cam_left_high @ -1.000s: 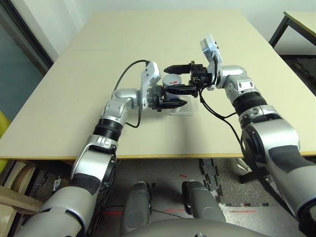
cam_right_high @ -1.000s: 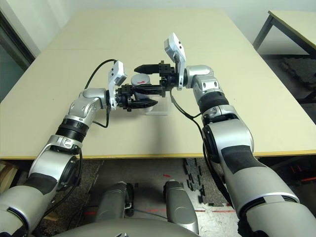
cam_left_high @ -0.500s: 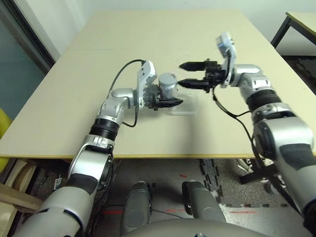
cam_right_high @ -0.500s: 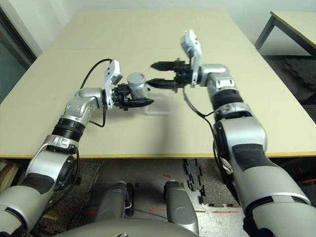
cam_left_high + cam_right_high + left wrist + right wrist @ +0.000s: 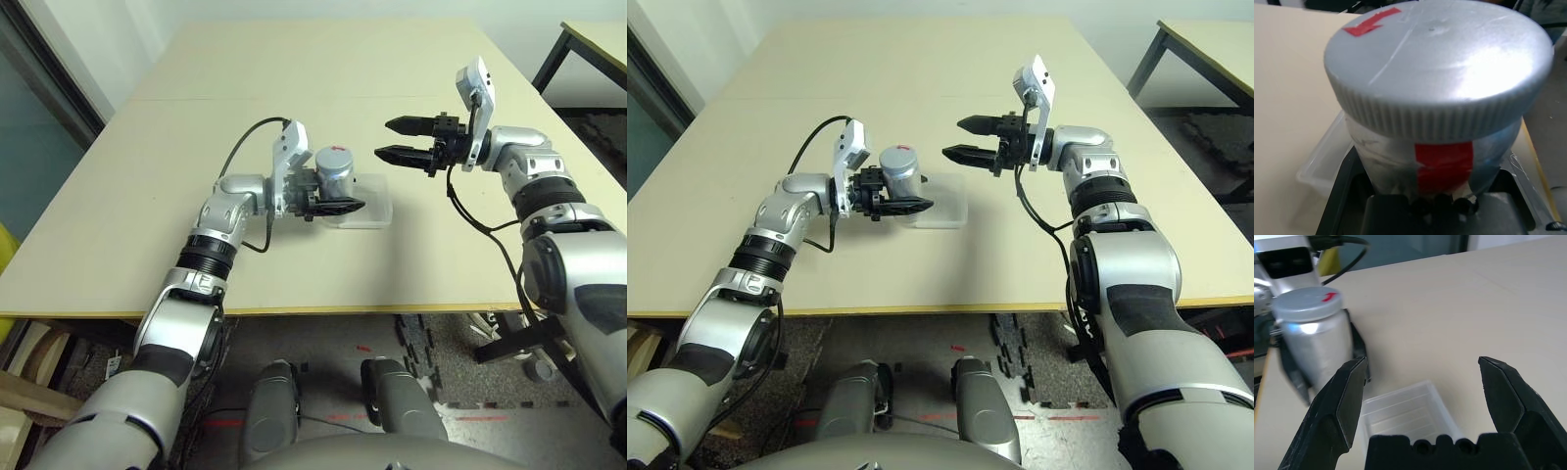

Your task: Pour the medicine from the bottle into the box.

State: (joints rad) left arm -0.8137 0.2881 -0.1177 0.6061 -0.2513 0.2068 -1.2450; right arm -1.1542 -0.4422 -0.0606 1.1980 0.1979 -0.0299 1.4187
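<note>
Two silver arms reach over a broad beige table (image 5: pixel 294 69), which runs from the near edge to the far wall and carries everything else. Next in size is the left gripper (image 5: pixel 328 201), held above the table's middle with its black fingers clamped on the bottle (image 5: pixel 333 174). That bottle stands upright in the grip, silver-grey, with a ribbed silver cap (image 5: pixel 1440 63) screwed over its mouth; a scrap of red tape sits on the cap's top and a red patch shows on the body below it in the left wrist view. The right gripper (image 5: pixel 404 140) hovers well off the table surface, to the right of the bottle and apart from it, its two black fingers (image 5: pixel 1347 401) spread wide with nothing between them. Smaller and flatter, the box (image 5: pixel 364 204) lies on the table just right of and beneath the held bottle, a shallow clear tray with low walls, its near-left corner tucked under the left gripper's lower finger. Seen from the right wrist, the box (image 5: pixel 1405 416) looks ridged on its floor. Whether the medicine is inside the capped bottle cannot be told.
</note>
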